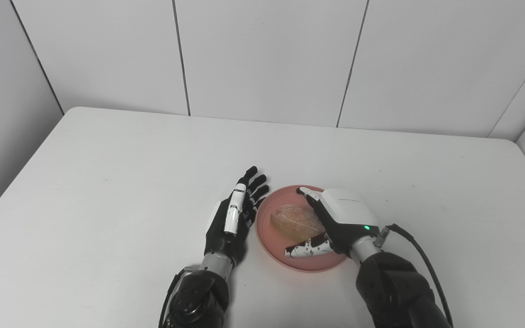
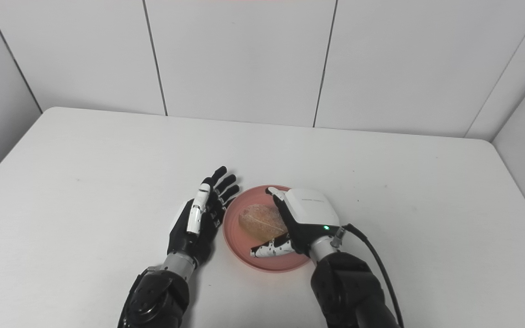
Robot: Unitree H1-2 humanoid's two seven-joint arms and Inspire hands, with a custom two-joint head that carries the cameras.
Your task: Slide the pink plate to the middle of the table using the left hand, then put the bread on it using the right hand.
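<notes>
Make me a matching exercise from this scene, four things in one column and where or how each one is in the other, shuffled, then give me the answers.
Things:
1. bread
2. pink plate
3. left hand
4. right hand

States:
A. open, fingers stretched out, just left of the plate
B. lying on the plate
C. wrapped around the bread
D. resting on the white table, between the two arms

Pairs: 1-B, 2-D, 3-A, 4-C

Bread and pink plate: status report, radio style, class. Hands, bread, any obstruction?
Left hand open, beside the pink plate. Right hand shut on bread, bread over the plate. Nothing in the way.
</notes>
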